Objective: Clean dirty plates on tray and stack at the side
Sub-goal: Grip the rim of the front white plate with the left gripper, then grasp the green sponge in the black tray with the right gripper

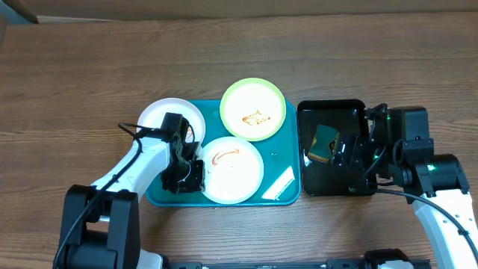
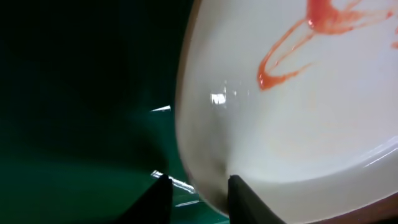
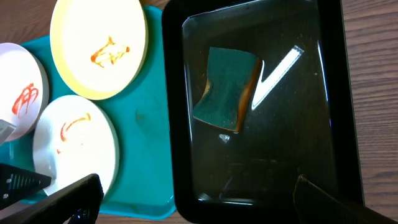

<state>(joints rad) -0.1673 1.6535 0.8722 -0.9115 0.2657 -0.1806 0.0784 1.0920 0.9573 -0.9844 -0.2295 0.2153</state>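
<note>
Sitting at the near-left corner of the tray (image 1: 284, 187) overhead, the left end effector (image 1: 185, 175) meets the near white plate (image 1: 235, 172), presumably to lift it for wiping. The right end effector (image 1: 349, 153) hangs over the black tray (image 1: 328, 183) at the desk (image 1: 75, 75)'s right, likely for the sponge (image 1: 323, 142). Left wrist: partly open jaws straddle that plate's rim; whether they pinch it I cannot tell. Right wrist: fingers spread wide, empty, tips in view.
</note>
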